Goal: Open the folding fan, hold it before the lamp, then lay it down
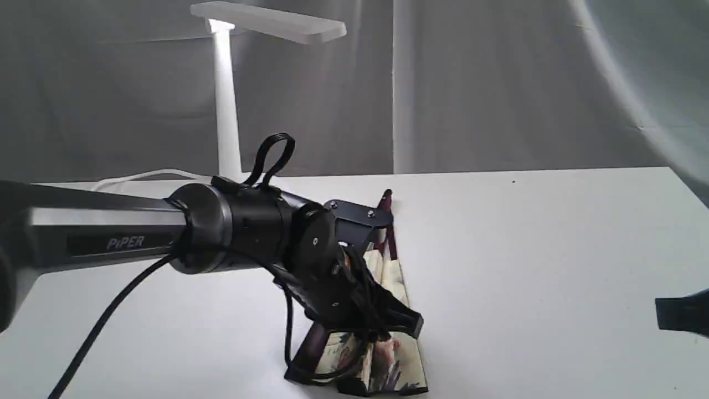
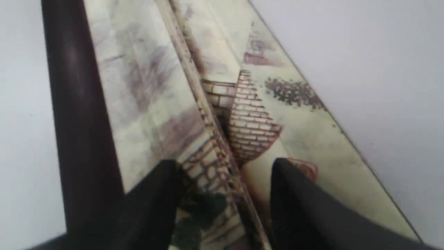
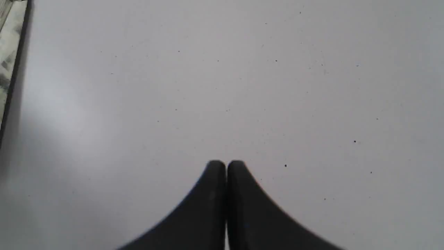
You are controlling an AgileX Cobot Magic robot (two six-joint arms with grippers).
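Note:
The folding fan [image 1: 394, 277] lies partly spread on the white table [image 1: 554, 249], its maroon pivot end toward the lamp and its wide end at the front edge. My left gripper [image 1: 410, 324] hangs low over its pleats. In the left wrist view that gripper [image 2: 223, 165] is open, its black fingers [image 2: 163, 180] on either side of a raised pleat of the fan [image 2: 249, 118], beside the dark maroon guard [image 2: 76, 114]. The white lamp [image 1: 227, 111] stands at the back left. My right gripper [image 3: 226, 163] is shut and empty over bare table.
The lamp's white cord [image 1: 138, 177] trails along the table's back left. My right gripper [image 1: 681, 313] shows only as a dark tip at the right edge. Grey cloth backs the table. A strip of the fan [image 3: 7, 52] borders the right wrist view.

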